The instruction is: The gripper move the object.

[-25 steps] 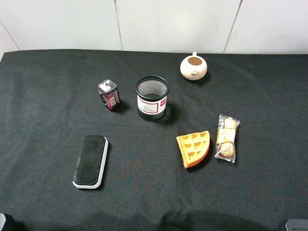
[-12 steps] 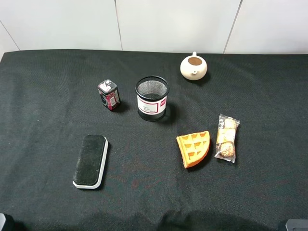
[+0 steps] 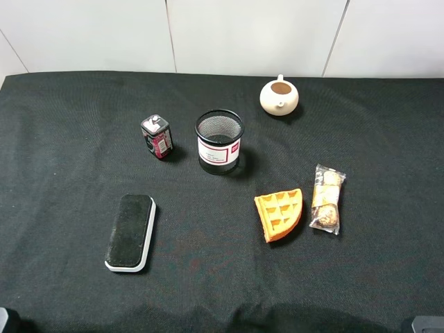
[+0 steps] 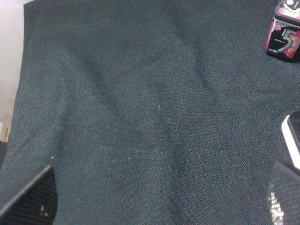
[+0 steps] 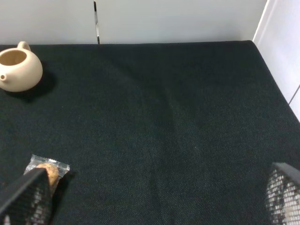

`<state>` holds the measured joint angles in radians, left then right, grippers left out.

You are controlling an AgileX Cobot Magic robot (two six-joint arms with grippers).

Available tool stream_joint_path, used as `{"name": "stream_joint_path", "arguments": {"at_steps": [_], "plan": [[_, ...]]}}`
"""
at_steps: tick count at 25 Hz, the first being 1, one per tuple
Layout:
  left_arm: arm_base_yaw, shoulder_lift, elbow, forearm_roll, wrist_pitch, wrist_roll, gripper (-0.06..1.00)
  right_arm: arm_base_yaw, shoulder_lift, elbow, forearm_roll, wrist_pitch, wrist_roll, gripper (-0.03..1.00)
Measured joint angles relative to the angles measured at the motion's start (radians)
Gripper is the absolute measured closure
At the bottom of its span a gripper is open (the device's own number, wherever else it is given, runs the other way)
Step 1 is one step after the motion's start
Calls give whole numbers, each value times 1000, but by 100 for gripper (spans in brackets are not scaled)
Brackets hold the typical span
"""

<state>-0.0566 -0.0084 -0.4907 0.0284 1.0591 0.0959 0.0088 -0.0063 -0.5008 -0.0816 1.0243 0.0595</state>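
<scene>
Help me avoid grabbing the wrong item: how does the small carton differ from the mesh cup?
The carton is smaller and boxy with a red-pink label; the mesh cup is round, larger, open-topped, with a white label. The carton and the cup both stand straight. Both are black.

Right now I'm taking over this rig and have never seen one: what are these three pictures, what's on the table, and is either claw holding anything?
It is a two-armed robot at a table covered in black cloth. One picture looks down from a camera mounted high; the other two come from cameras on each arm's wrist, looking past the fingertips.

From above you see a small black carton with a red-pink label, a black mesh cup beside it, a cream teapot further back, a waffle piece, a wrapped snack and a flat eraser.

The left wrist view shows the carton and the dark fingertips of that claw at the picture's corners. The right wrist view shows the teapot, the snack and its own fingertips. Both claws stand wide open and hold nothing.
</scene>
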Motion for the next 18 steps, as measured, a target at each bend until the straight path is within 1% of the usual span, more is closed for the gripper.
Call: {"name": "stream_joint_path", "arguments": {"at_steps": [18], "plan": [[0,0,0,1,0,0,0,0,0,0,3,0,0,27]]}}
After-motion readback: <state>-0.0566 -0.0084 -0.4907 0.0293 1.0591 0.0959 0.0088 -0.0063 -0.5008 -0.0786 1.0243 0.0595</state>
